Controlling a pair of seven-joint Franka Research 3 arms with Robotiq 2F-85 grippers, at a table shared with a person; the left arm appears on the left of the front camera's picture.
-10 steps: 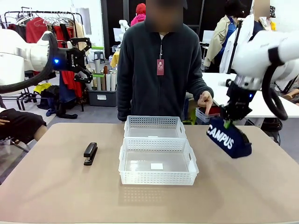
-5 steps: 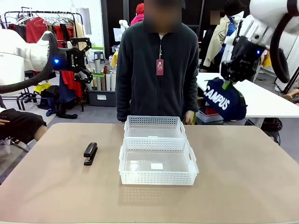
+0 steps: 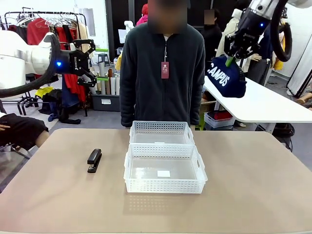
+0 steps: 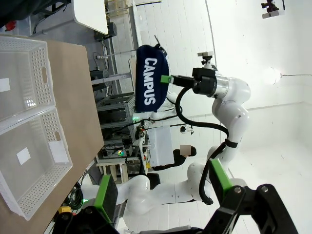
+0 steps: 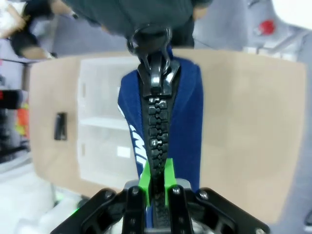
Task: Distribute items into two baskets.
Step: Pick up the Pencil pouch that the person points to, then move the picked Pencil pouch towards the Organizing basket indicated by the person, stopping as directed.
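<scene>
My right gripper (image 3: 234, 58) is shut on the zipper edge of the navy "CAMPUS" pouch (image 3: 227, 78) and holds it high in the air, above and right of the table. The right wrist view looks down the pouch (image 5: 183, 122) past the green pads (image 5: 168, 176) at the table below. The black stapler (image 3: 94, 160) lies on the table's left side, apart from both baskets. The two white lattice baskets sit end to end at mid-table, the far basket (image 3: 161, 128) and the near basket (image 3: 165, 185), both with nothing in them. My left gripper (image 3: 89, 61) hangs open, high at the left.
A person in a dark fleece (image 3: 163, 73) stands at the table's far edge, right behind the baskets. A white table (image 3: 263, 105) lies behind on the right, below the raised pouch. Bare tabletop (image 3: 253, 185) spreads to the right of the baskets.
My right gripper has lifted the pouch from just above the table's right side up and slightly back, to well above it. The left arm, stapler and baskets stayed still.
</scene>
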